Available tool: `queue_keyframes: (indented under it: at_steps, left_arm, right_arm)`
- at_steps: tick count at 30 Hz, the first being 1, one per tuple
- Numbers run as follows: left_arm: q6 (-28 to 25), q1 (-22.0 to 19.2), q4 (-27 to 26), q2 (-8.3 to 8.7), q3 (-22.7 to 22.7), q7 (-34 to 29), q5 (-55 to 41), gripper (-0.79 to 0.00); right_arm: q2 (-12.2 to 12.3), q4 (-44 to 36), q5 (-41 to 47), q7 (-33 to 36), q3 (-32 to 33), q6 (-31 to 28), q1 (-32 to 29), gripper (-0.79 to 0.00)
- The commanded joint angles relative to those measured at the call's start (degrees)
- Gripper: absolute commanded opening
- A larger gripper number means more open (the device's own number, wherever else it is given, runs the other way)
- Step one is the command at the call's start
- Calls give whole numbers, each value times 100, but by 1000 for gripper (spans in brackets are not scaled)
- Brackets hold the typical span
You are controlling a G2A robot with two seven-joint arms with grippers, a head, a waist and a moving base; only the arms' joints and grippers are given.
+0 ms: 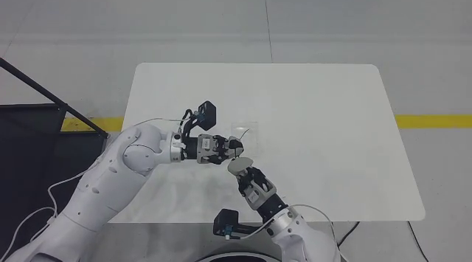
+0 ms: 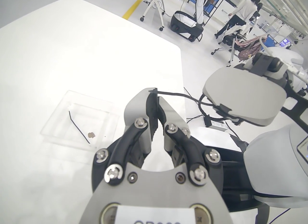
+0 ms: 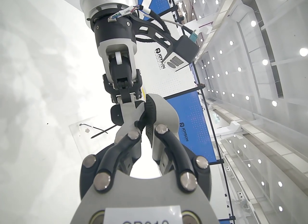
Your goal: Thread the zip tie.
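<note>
You see a white tabletop [image 1: 332, 107] on a pale grey floor [image 1: 147, 18] crossed by a yellow line [image 1: 435, 121]. Round ceiling lights [image 3: 265, 62] glow overhead beside blue panels [image 3: 192, 119]; a wheeled table [image 2: 156, 3] stands beyond.

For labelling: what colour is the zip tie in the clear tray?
Black zip tie; best in left wrist view.

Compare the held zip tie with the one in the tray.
The held zip tie is pinched in the left gripper, off the table; the tray zip tie lies loose in the clear tray. The held zip tie curves; the tray zip tie is nearly straight, kinked at one end. Both are thin and black.
</note>
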Motion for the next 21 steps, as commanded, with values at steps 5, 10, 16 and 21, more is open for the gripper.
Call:
queue_keyframes:
  at_steps: [5,10,16,21]
  left_arm:
    - [-10,107,-133,11,-108,234,376,-785]
    - [67,243,-308,19,-216,481,782,-785]
    - [260,453,-597,25,-326,803,1376,-785]
    - [314,579,-747,28,-399,1021,1694,-785]
  right_arm:
    - [4,-1,-16,16,-3,-46,9,-785]
    - [5,-5,-15,35,-9,-60,12,-785]
    - [5,-13,-13,75,-12,-87,28,-785]
    - [4,-27,2,97,-16,-92,35,-785]
